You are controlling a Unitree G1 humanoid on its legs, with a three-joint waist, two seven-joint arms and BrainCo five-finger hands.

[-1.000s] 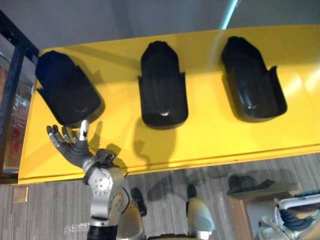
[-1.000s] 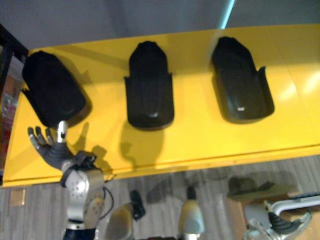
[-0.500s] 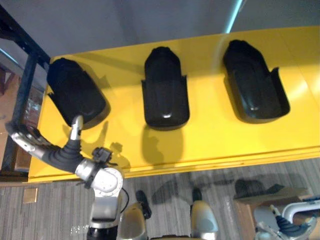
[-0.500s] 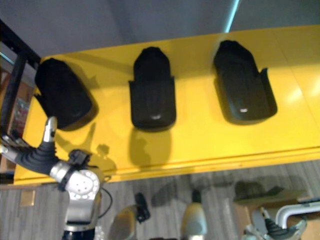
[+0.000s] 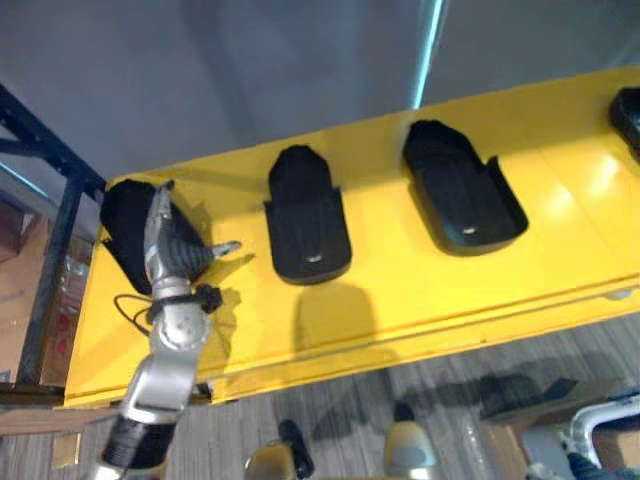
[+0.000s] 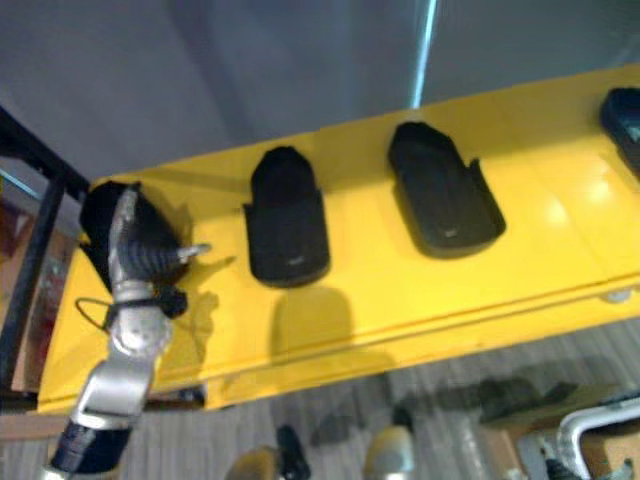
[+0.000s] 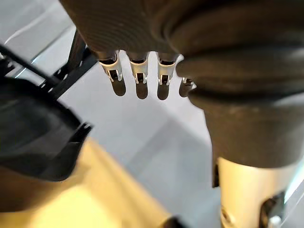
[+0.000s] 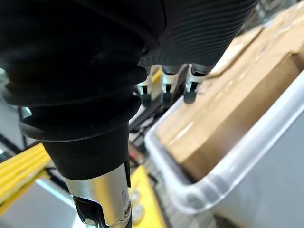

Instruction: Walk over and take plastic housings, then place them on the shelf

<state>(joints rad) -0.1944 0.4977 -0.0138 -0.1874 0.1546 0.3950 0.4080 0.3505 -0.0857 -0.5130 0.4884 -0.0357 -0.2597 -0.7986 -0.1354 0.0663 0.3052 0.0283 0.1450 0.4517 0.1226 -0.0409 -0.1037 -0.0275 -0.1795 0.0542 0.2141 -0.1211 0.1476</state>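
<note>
**Spotter:** Which housing are you going for, and where is it?

**Me:** The end housing (image 5: 120,212), at nine o'clock on the yellow table (image 5: 400,300). My left hand (image 5: 178,250) hovers over its six o'clock end. The fingers (image 7: 137,76) are straight, slightly spread, holding nothing, and the thumb points towards three o'clock. The middle housing (image 5: 308,220) and the third housing (image 5: 462,195) lie well apart towards three o'clock. A fourth housing (image 5: 630,110) is cut off at the two o'clock edge.

**Spotter:** How do you expect it to handle?

**Me:** I'd guess a thin, stiff moulded shell, light but glossy and so slippery. I'd wrap across the narrow rounded body or hook a raised side wall, not pinch the slick dome.

**Spotter:** What can't you make out?

**Me:** My own hand covers most of that housing, so I can't tell which way up it lies, or whether I'm touching it. The black frame (image 5: 60,230) stands just beside it at nine o'clock.

**Spotter:** And the other hand?

**Me:** My right hand (image 8: 165,85) hangs relaxed and empty beside a cardboard box (image 8: 237,104) in a clear bin (image 8: 204,194).
</note>
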